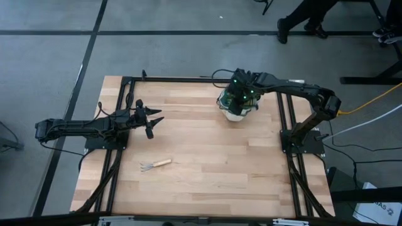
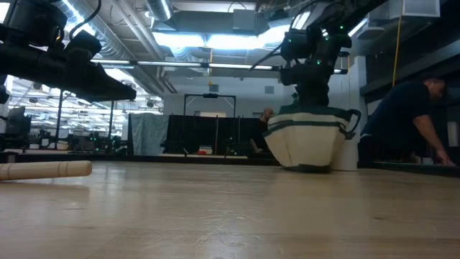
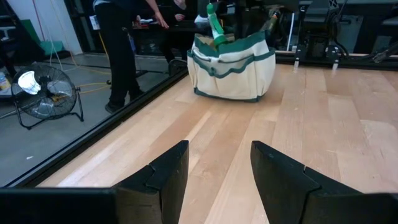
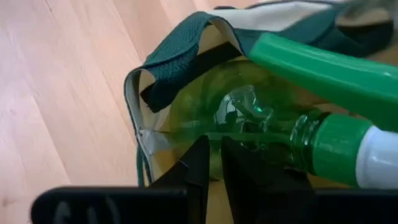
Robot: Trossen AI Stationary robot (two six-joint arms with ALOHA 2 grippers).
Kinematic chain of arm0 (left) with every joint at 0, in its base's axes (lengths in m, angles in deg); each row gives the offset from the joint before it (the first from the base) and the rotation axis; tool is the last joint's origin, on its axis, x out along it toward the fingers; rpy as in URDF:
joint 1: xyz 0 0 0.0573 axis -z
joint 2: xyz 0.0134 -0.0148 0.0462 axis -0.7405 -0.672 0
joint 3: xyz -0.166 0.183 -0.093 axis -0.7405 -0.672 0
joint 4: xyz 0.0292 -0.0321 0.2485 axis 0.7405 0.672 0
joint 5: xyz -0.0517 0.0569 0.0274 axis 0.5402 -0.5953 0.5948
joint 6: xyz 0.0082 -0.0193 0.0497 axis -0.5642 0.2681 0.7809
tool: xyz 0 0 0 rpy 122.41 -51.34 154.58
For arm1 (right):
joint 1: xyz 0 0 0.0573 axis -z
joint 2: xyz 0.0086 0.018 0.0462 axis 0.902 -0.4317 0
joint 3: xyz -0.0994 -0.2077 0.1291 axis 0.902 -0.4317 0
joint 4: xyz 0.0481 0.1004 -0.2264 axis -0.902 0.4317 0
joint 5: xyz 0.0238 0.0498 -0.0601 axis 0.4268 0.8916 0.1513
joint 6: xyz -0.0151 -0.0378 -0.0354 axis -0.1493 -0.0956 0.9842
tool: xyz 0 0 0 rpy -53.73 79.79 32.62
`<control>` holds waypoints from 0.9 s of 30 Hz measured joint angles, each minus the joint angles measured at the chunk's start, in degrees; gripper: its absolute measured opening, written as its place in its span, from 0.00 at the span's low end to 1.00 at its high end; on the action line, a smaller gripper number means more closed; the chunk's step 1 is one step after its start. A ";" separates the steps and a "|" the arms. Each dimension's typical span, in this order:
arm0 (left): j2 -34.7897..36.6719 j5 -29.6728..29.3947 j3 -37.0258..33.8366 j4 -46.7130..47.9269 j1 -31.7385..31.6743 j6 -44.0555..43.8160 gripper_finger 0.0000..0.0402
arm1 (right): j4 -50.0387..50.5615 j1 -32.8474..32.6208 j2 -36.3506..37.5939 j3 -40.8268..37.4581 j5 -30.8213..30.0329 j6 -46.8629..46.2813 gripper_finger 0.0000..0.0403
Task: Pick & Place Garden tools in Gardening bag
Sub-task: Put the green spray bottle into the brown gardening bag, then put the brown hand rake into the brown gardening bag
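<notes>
Right wrist view, right hand inside gardening bag

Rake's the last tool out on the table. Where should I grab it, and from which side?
Grip the rake on its wooden handle, mid-length, coming straight down with the left gripper, fingers across the shaft. It lies flat and alone on the table, prongs pointing toward the left arm's side.

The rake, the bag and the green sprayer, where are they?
rake (image 1: 152, 164), high view, where prongs meet handle.
gardening bag (image 3: 231, 71), left wrist view, front beige panel.
sprayer (image 4: 348, 149), right wrist view, green collar.
</notes>
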 joint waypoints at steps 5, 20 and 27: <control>-0.02 0.00 0.00 0.00 0.00 0.00 0.42 | 0.66 0.01 0.02 0.41 0.23 -0.04 0.12; -0.02 0.00 -0.01 -0.02 0.02 0.00 0.42 | 15.42 -0.96 -0.04 14.47 1.04 -1.49 0.12; 0.00 0.00 0.01 0.00 0.00 0.00 0.42 | 18.66 -4.81 -0.04 20.33 3.16 -3.06 0.12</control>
